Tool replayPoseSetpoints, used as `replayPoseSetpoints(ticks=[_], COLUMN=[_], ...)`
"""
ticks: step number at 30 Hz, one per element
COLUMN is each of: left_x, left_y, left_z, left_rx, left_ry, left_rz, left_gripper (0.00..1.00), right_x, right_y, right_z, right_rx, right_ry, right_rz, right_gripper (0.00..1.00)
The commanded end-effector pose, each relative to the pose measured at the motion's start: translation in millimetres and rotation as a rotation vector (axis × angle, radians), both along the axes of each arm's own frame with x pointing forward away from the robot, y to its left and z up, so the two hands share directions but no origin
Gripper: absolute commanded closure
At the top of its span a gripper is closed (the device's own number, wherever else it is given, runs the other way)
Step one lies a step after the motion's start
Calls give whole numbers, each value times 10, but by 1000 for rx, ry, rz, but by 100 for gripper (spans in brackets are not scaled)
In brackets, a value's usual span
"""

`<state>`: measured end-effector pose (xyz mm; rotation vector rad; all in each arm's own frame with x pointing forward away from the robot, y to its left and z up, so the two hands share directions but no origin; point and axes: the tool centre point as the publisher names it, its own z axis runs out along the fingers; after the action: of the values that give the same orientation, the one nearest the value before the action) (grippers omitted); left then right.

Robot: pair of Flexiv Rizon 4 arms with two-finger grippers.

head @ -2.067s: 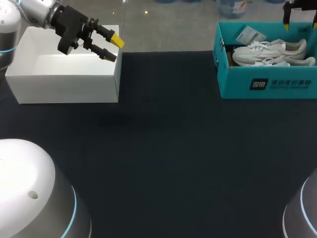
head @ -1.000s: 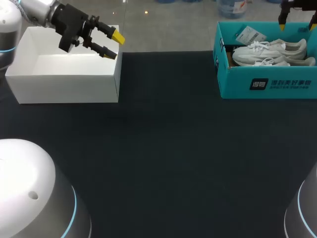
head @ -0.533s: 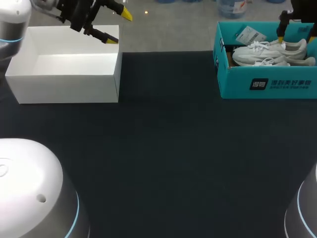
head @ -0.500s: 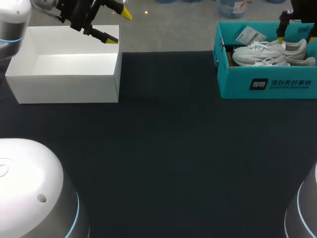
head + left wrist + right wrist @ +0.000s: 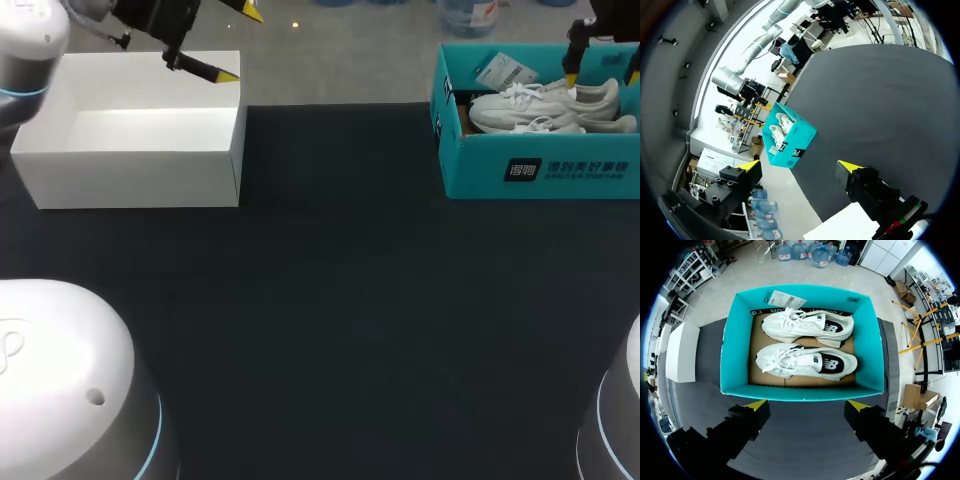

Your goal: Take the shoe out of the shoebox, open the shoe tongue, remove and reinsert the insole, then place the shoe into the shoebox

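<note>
A teal shoebox [image 5: 540,165] stands open at the table's far right, with two white sneakers [image 5: 545,98] side by side in it. In the right wrist view the nearer sneaker [image 5: 805,360] and the farther one [image 5: 807,326] lie on brown cardboard, laces toward the white box, inside the shoebox [image 5: 800,392]. My right gripper [image 5: 603,62] hangs open above the box's far right part; seen from its wrist [image 5: 807,404], its fingers hold nothing. My left gripper [image 5: 235,42] is open and empty above the white box's far corner. From its wrist [image 5: 799,165], the shoebox [image 5: 790,142] lies far ahead.
A white open box [image 5: 130,150] sits at the far left, showing again in the right wrist view [image 5: 680,352] beside the shoebox. A paper tag [image 5: 785,300] leans on the shoebox's far wall. Dark table cloth [image 5: 330,320] spreads between and in front.
My left gripper has lifted and swung toward the far edge above the white box. My right gripper has risen slightly over the shoebox. Both stayed open.
</note>
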<state>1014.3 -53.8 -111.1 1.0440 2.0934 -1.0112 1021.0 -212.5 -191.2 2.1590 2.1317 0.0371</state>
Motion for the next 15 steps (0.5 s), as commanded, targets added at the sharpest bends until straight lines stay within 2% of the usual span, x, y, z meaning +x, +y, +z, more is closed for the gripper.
replayPoseSetpoints(ticks=[1, 11, 12, 15], left_x=[-82, -82, -48, 105], left_y=[-22, -22, -46, -95], left_z=[0, 0, 18, 67], left_rx=[22, 22, 14, 102], left_ry=[238, 238, 262, 378], left_rz=[424, 424, 485, 732], left_gripper=[0, 0, 0, 0], right_x=[-31, -31, -31, -31], right_y=[-7, -7, -7, -7], right_z=[-4, -4, -4, -4], right_rx=[1, 1, 1, 1], right_ry=[-7, -7, -7, -7], right_rz=[0, 0, 0, 0], right_gripper=[0, 0, 0, 0])
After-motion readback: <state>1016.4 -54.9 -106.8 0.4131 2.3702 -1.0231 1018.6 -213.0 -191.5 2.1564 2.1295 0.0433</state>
